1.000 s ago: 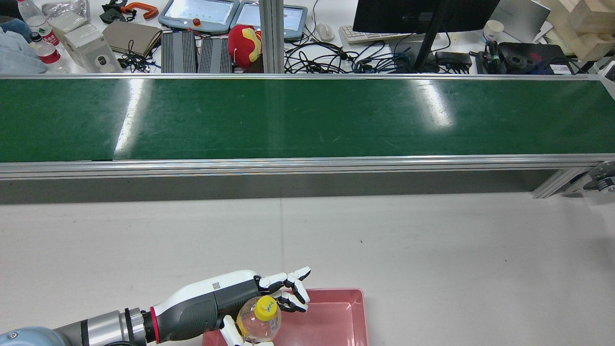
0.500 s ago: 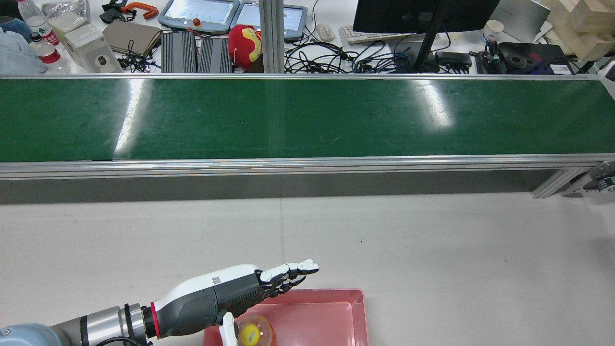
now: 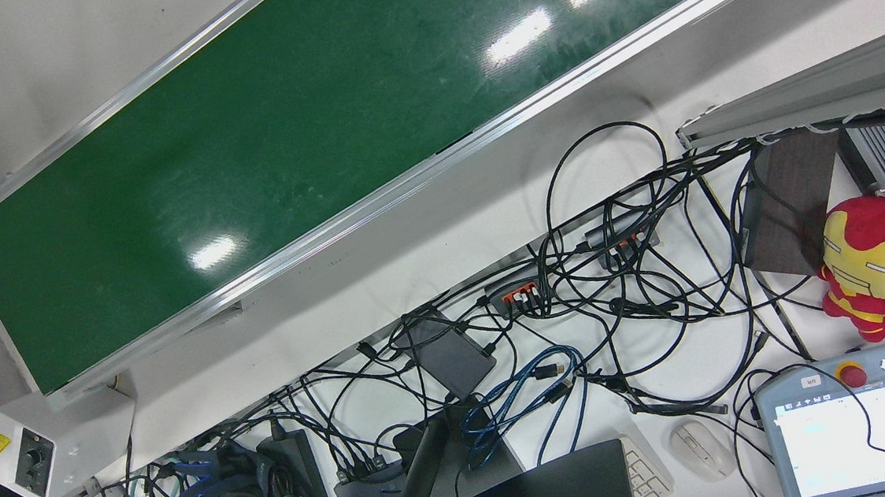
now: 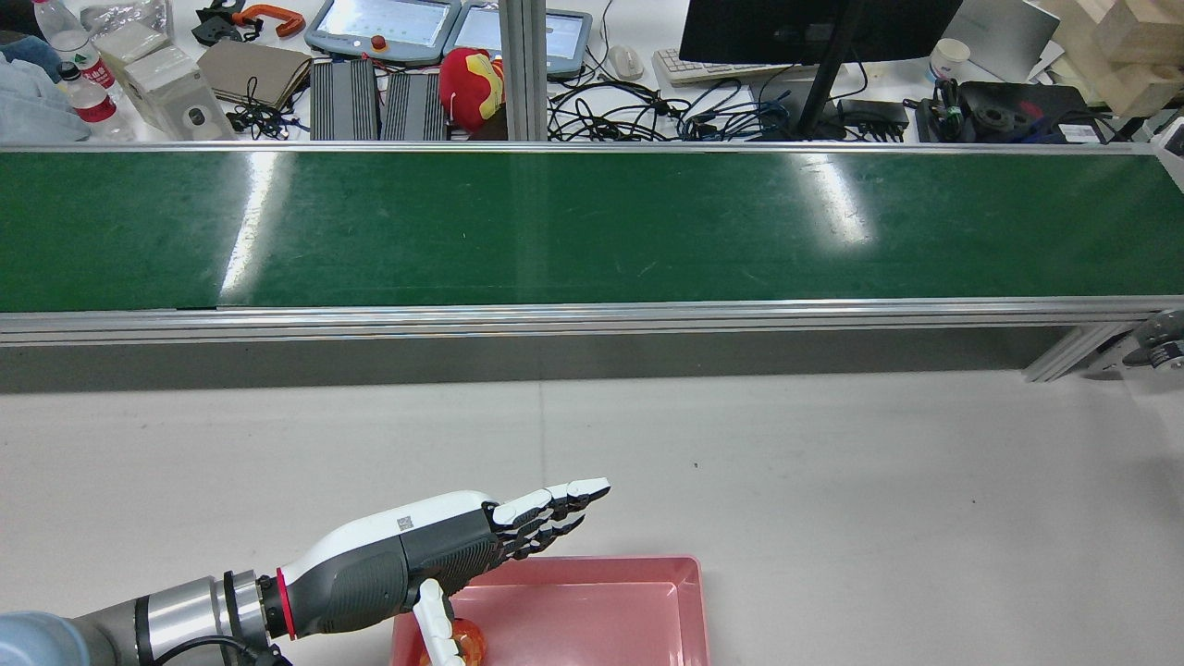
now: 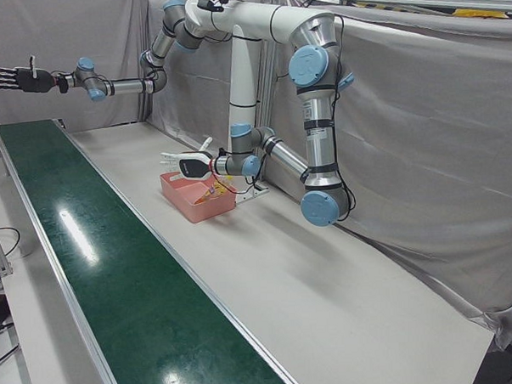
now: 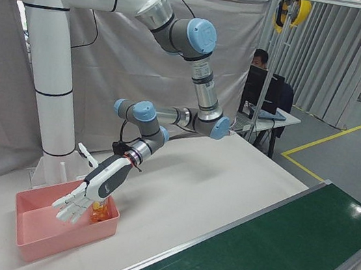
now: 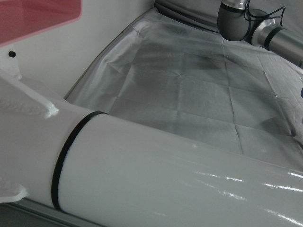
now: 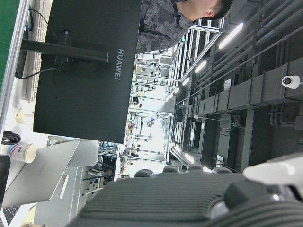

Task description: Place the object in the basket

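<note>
Rear view: the left hand (image 4: 435,555) hovers over the pink basket (image 4: 629,610), fingers spread and empty; the bottle (image 4: 460,640) lies inside it. Right-front view: bottle in the basket's corner, so placing looks done. Left-front view: the right hand (image 5: 11,78), spread, far above the basket

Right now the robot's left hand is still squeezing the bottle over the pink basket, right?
Not squeezing. In the rear view the left hand is open with straight fingers, and the bottle already lies in the pink basket beneath it.
</note>
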Tool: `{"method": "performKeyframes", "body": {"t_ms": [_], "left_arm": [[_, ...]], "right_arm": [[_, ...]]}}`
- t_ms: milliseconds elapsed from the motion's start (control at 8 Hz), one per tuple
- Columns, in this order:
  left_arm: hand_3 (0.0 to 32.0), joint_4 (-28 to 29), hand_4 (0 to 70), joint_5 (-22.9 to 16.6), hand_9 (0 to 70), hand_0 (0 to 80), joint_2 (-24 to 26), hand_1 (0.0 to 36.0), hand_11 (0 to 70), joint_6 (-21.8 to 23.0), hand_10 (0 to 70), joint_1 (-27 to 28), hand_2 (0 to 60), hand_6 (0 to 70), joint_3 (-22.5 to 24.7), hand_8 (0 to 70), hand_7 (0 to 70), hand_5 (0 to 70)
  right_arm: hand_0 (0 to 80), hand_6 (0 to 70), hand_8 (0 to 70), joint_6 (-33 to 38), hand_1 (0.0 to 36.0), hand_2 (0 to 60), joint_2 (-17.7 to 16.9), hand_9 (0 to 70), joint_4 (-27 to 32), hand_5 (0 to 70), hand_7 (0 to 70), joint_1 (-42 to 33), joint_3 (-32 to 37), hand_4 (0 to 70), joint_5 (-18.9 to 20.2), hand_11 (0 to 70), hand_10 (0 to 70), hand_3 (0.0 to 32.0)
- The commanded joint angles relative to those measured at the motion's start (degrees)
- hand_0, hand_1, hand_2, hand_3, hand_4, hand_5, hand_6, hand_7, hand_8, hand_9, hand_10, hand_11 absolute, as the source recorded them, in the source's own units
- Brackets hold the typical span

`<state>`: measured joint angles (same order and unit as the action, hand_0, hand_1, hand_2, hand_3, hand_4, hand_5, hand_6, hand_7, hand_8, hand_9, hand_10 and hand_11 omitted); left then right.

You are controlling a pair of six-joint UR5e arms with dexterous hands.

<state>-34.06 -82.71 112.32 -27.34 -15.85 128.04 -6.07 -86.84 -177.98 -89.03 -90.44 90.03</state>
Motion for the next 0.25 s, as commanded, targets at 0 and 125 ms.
{"method": "performKeyframes", "body": {"t_ms": [0, 125], "left_arm": [[11.4, -2.49, 0.0, -0.09, 3.1, 55.3, -0.17, 0.1, 2.7, 0.18, 0.9, -2.42, 0.0, 0.0, 2.9, 3.2, 0.0, 12.4], [10.0, -3.37, 0.0, 0.0, 2.6, 54.6, -0.96, 0.0, 2.9, 0.27, 1.1, -3.82, 0.0, 0.0, 4.57, 2.9, 0.0, 15.2]], "right_arm": [[0.0, 0.0, 0.0, 0.0, 0.0, 0.0, 0.0, 0.0, 0.0, 0.0, 0.0, 0.0, 0.0, 0.0, 0.06, 0.0, 0.0, 0.0], [0.0, 0.0, 0.0, 0.0, 0.0, 0.0, 0.0, 0.0, 0.0, 0.0, 0.0, 0.0, 0.0, 0.0, 0.06, 0.0, 0.0, 0.0]]}}
